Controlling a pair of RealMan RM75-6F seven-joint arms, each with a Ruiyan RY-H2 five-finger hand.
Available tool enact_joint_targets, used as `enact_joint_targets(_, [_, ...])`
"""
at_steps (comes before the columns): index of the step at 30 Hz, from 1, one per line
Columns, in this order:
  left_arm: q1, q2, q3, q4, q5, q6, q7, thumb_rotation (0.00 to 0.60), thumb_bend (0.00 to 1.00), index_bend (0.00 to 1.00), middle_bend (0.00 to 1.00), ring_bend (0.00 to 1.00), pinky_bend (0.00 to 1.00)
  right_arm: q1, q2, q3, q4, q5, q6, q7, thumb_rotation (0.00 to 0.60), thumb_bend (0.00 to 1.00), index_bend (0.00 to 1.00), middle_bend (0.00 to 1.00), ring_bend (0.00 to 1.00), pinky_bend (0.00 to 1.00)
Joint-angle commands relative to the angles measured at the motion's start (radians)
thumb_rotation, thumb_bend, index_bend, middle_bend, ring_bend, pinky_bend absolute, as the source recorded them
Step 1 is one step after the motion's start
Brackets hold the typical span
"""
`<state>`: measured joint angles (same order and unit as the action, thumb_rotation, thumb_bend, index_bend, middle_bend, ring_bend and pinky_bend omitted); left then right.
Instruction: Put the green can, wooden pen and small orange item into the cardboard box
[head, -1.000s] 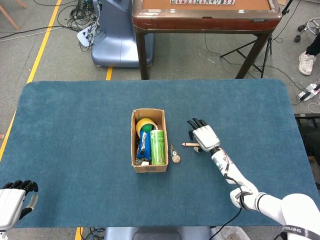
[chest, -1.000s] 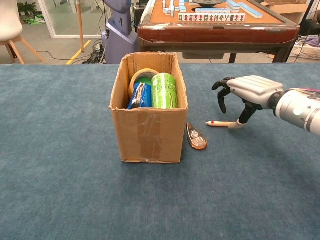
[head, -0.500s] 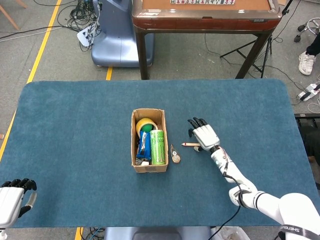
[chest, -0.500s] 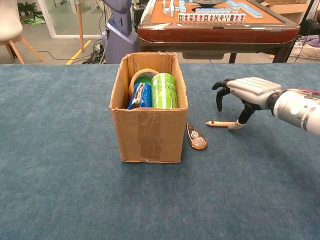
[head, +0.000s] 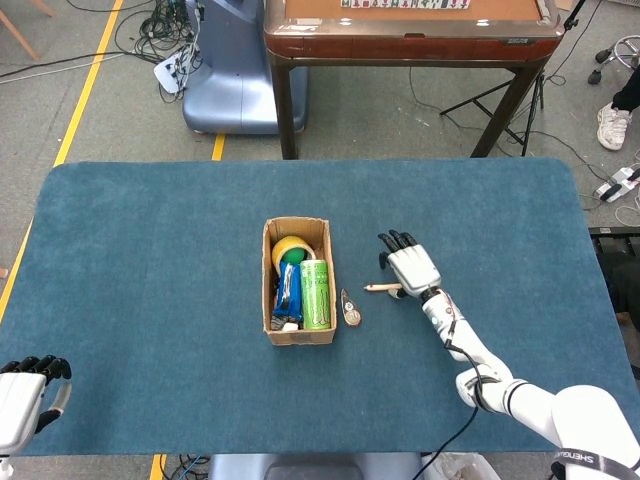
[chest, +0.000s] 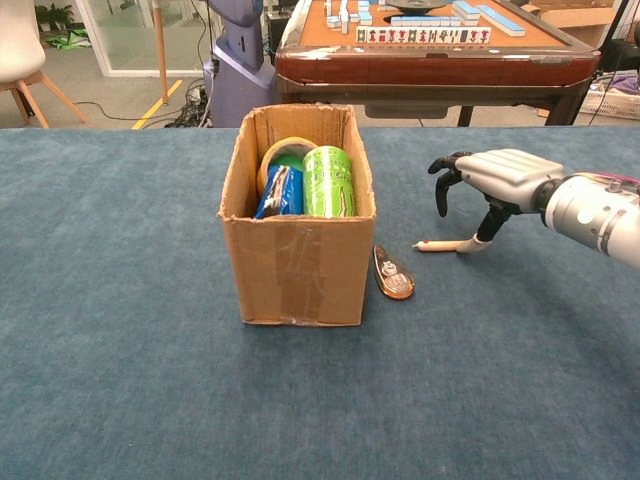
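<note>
blue-covered table (head: 150, 250), cardboard box (chest: 300, 270) at centre, small orange item (chest: 391, 273) beside it, wooden pen (chest: 440, 245) further right

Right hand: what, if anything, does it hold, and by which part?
The right hand touches the wooden pen at its right end on the table; a firm hold cannot be told.

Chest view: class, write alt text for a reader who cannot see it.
The robot's right hand touches one end of a wooden pen lying on blue cloth, right of an open cardboard box holding a green can. A small orange item lies beside the box.
</note>
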<state>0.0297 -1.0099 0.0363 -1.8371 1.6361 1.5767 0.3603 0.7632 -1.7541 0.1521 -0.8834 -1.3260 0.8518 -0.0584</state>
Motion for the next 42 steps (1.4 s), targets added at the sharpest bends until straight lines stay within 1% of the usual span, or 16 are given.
enact_joint_targets(1, [-0.002,0.002,-0.001,0.000,-0.006,-0.005,0.001,0.600,0.37,0.53,0.53,0.47,0.52,0.001,-0.005,0.005,0.009,0.007,-0.002,-0.004,0.600,0.00,0.45,0.08,0.02,0.12])
enact_joint_targets(12, [-0.003,0.002,-0.004,0.000,-0.009,-0.006,-0.005,0.600,0.37,0.53,0.53,0.47,0.52,0.008,-0.030,0.027,0.075,0.026,0.003,-0.021,0.600,0.00,0.45,0.08,0.02,0.12])
enact_joint_targets(18, [-0.003,0.004,-0.003,-0.002,-0.011,-0.009,-0.005,0.600,0.37,0.53,0.54,0.47,0.52,0.010,-0.010,0.016,0.052,0.010,-0.009,0.008,0.600,0.01,0.45,0.09,0.02,0.12])
enact_joint_targets(23, [-0.003,0.004,-0.004,-0.002,-0.011,-0.008,0.001,0.600,0.37,0.53,0.54,0.47,0.52,0.010,0.012,0.000,0.027,-0.001,-0.027,0.011,0.600,0.12,0.46,0.09,0.02,0.12])
enact_joint_targets(28, [-0.003,0.002,-0.004,-0.002,-0.012,-0.009,0.005,0.600,0.37,0.53,0.54,0.47,0.52,0.007,0.019,-0.003,0.017,0.004,-0.036,-0.001,0.600,0.17,0.49,0.09,0.02,0.12])
enact_joint_targets(32, [-0.004,0.002,-0.002,-0.001,-0.009,-0.010,0.005,0.600,0.37,0.52,0.54,0.47,0.52,0.008,0.019,-0.002,0.014,0.010,-0.046,-0.002,0.600,0.27,0.50,0.10,0.02,0.12])
enact_joint_targets(35, [-0.003,0.002,-0.002,0.000,-0.005,-0.009,0.003,0.600,0.37,0.51,0.54,0.47,0.52,0.009,0.018,-0.001,0.016,0.016,-0.053,-0.002,0.600,0.33,0.51,0.10,0.02,0.12])
enact_joint_targets(42, [-0.003,0.004,-0.002,0.000,-0.007,-0.010,-0.001,0.600,0.37,0.51,0.54,0.47,0.52,0.012,0.021,-0.005,0.010,0.021,-0.079,-0.002,0.600,0.35,0.51,0.10,0.02,0.12])
